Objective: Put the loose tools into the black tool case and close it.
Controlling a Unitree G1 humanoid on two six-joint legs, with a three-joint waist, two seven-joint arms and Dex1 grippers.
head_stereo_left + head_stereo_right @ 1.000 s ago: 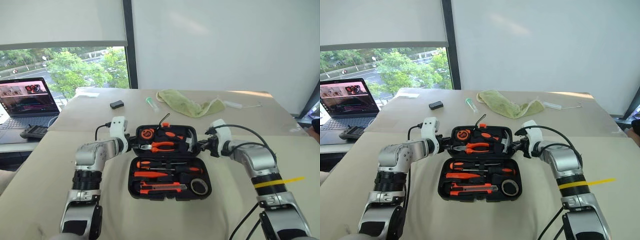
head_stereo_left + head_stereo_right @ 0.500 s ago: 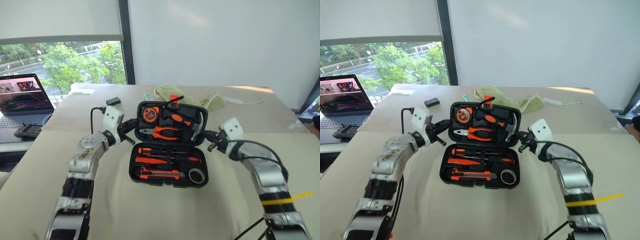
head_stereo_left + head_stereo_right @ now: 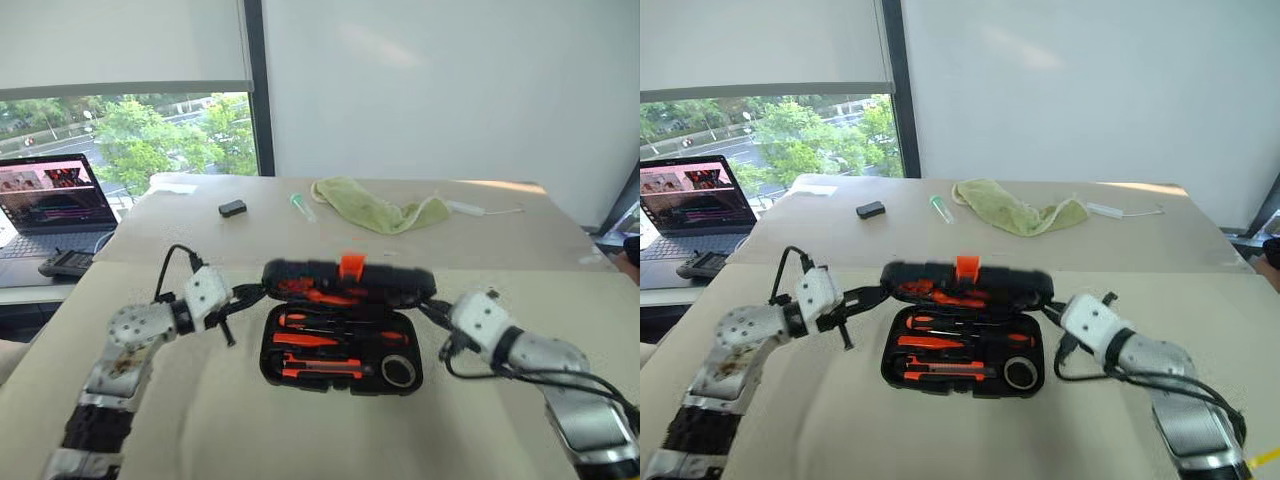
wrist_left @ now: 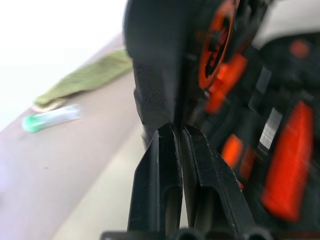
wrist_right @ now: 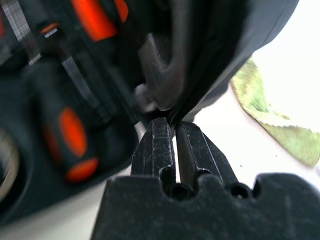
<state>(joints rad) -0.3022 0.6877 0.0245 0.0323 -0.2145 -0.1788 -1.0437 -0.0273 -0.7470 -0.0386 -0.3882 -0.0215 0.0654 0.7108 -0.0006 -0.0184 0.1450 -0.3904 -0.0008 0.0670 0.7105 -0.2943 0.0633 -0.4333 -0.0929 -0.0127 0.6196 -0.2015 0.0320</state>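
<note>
The black tool case [image 3: 340,352] lies open-side up on the padded table, its lid [image 3: 345,282] tilted forward and hanging half-way down over the base, orange latch [image 3: 350,266] on top. In the base lie orange-and-black screwdrivers [image 3: 320,322], a utility knife [image 3: 315,371] and a small tape roll [image 3: 399,371]. My left gripper [image 3: 258,292] is shut, its tips against the lid's left end [image 4: 155,60]. My right gripper [image 3: 430,305] is shut too, its tips at the lid's right end [image 5: 240,40]. Tools clipped inside the lid are mostly hidden.
Behind the case lie a small black box [image 3: 233,208], a green-capped tube [image 3: 304,207], a green cloth [image 3: 380,212] and a white cable [image 3: 470,210]. An open laptop [image 3: 50,200] and a dark handset [image 3: 65,263] sit off the table's left edge.
The lid has swung up from lying flat, past upright, and now tips forward over the base. Both grippers drew back toward me alongside its ends, wrists rolling.
</note>
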